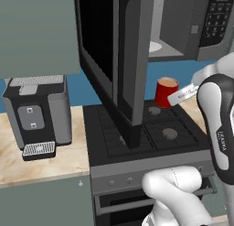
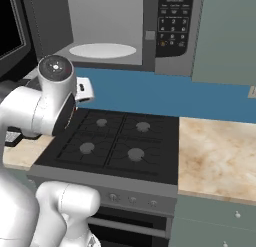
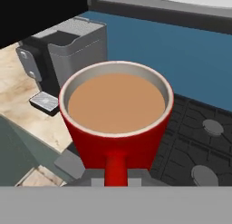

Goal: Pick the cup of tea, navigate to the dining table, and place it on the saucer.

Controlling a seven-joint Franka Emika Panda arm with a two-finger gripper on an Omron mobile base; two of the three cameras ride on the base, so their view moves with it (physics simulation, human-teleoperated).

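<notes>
Reading "FRANKA" on the arm [image 1: 222, 142], tool [image 3: 116, 178] gripping cup of tea [image 3: 116, 123].

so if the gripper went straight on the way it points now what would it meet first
The gripper, jaws shut on the handle of the cup of tea, points past the mug down toward the stovetop. Probably the stovetop comes first, though depth is unclear.

Red mug [image 3: 116, 141] with light brown tea; black stove [image 2: 115, 141]; beige marbled counter [image 2: 217, 158]; blue backsplash [image 2: 165, 96].
</notes>
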